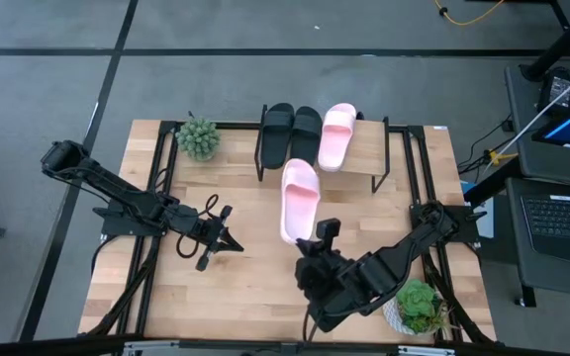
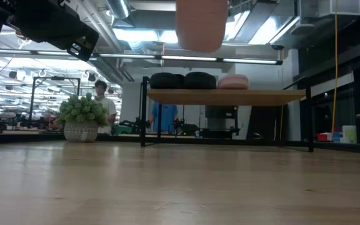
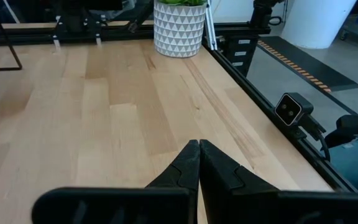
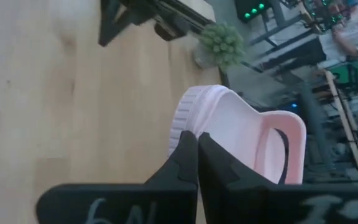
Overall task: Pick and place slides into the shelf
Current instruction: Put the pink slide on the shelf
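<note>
One light pink slide [image 1: 300, 196] hangs in the air above the table's middle, in front of the shelf; the low view shows this slide [image 2: 202, 24] high above the tabletop. My right gripper [image 1: 308, 241] is shut on its near end. Two black slides [image 1: 291, 130] and the second pink slide [image 1: 335, 133] rest sole-down side by side on the shelf [image 1: 364, 158], a wooden plank on a thin black frame at the far edge. My left gripper [image 1: 228, 240] is shut and idle over the table's left half, touching nothing. My right gripper pinches the pink slide's heel end [image 4: 188, 127] between its two fingers, at the sole's rim. It comes from the table's near side, along the slide's length. The slide is lifted clear, its strap end [image 4: 284, 146] pointing away toward the shelf.
A small green plant [image 1: 198, 136] stands at the shelf's left end. Another potted plant [image 1: 419, 305] sits at the near right corner beside my right arm. Bare wood lies between the arms. The shelf plank has free room right of the pink slide. People show beyond the table [image 2: 102, 100].
</note>
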